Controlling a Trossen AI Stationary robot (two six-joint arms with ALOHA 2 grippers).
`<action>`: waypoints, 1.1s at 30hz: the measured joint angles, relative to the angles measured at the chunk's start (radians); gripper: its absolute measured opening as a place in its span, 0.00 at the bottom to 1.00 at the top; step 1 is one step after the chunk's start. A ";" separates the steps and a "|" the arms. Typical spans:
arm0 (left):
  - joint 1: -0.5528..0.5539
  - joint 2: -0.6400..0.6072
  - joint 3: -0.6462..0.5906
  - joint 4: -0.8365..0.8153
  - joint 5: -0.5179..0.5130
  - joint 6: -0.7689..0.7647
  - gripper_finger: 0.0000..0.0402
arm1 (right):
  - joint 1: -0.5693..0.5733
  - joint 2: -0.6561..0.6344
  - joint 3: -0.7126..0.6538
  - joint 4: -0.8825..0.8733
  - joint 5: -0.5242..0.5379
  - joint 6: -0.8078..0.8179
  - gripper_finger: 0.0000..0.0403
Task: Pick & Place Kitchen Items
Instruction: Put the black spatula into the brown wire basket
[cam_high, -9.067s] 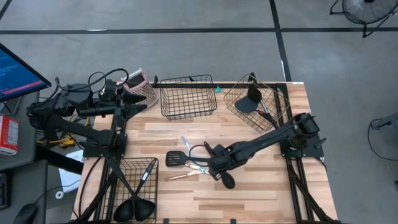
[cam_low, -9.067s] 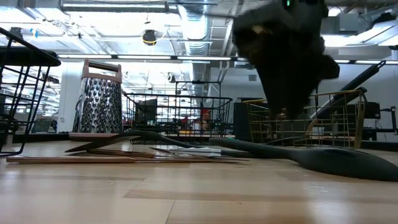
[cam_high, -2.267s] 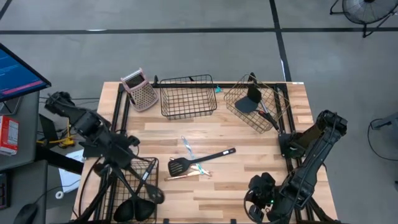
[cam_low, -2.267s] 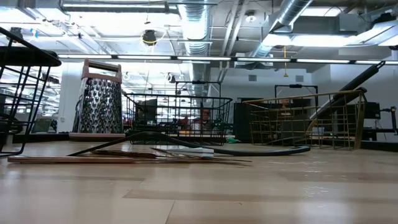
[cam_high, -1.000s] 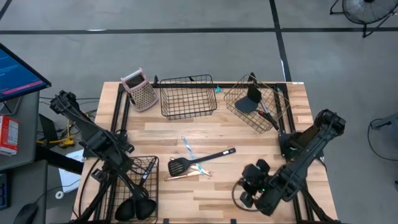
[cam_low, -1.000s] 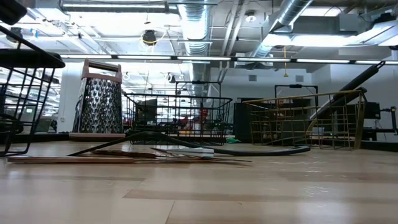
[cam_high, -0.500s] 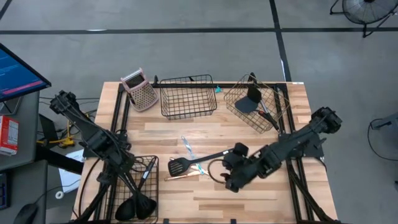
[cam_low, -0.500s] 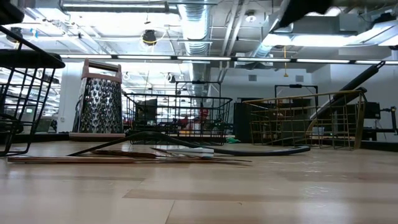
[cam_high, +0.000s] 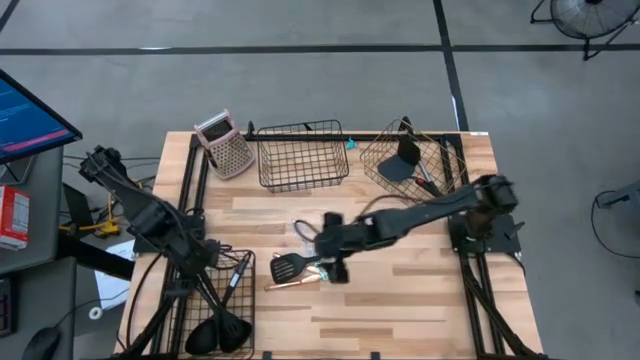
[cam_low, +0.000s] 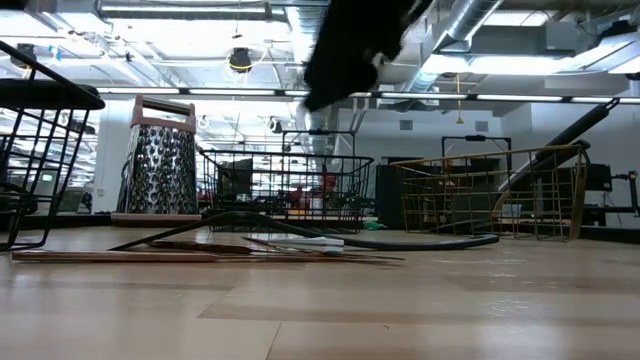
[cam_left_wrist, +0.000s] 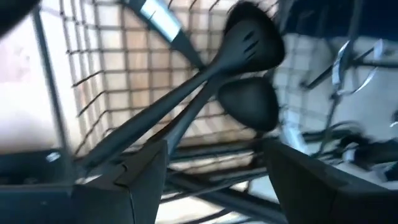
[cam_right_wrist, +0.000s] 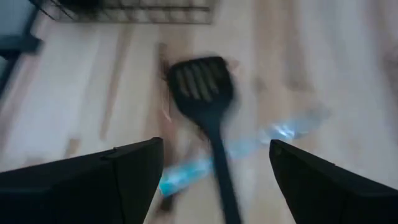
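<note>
A black slotted turner (cam_high: 285, 266) lies flat on the table's middle, its handle (cam_right_wrist: 219, 158) reaching toward the right. It lies across a silver-teal piece (cam_right_wrist: 280, 132) and a slim copper piece (cam_high: 290, 284). My right gripper (cam_high: 332, 250) hovers open above the turner's handle, one finger on either side (cam_right_wrist: 216, 147), touching nothing. My left gripper (cam_high: 198, 252) is open (cam_left_wrist: 214, 146) above the near-left black basket (cam_high: 215, 285). That basket holds several black spoons and ladles (cam_left_wrist: 249, 68). Another black spatula (cam_high: 400, 160) leans in the copper basket (cam_high: 412, 170).
A black wire basket (cam_high: 302, 155) stands at the far middle and a box grater (cam_high: 225, 145) at the far left. Bare table lies near and right of the utensils. In the low view the right arm (cam_low: 350, 40) shows high above the utensils (cam_low: 300, 240).
My right gripper has swung from the table's near right corner toward the far left, to above the slotted turner's handle at the table's middle. A black spoon has gone from the table, and the turner has shifted slightly.
</note>
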 joint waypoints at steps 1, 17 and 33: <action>0.000 -0.001 0.005 0.018 -0.004 -0.019 0.61 | -0.008 0.029 0.001 0.006 -0.030 -0.014 0.71; -0.005 -0.014 0.041 0.294 -0.244 -0.073 0.61 | -0.083 0.229 0.001 0.268 -0.085 -0.105 0.71; -0.006 -0.014 0.041 0.617 -0.499 -0.018 0.60 | -0.095 0.339 0.003 0.270 -0.057 0.076 0.53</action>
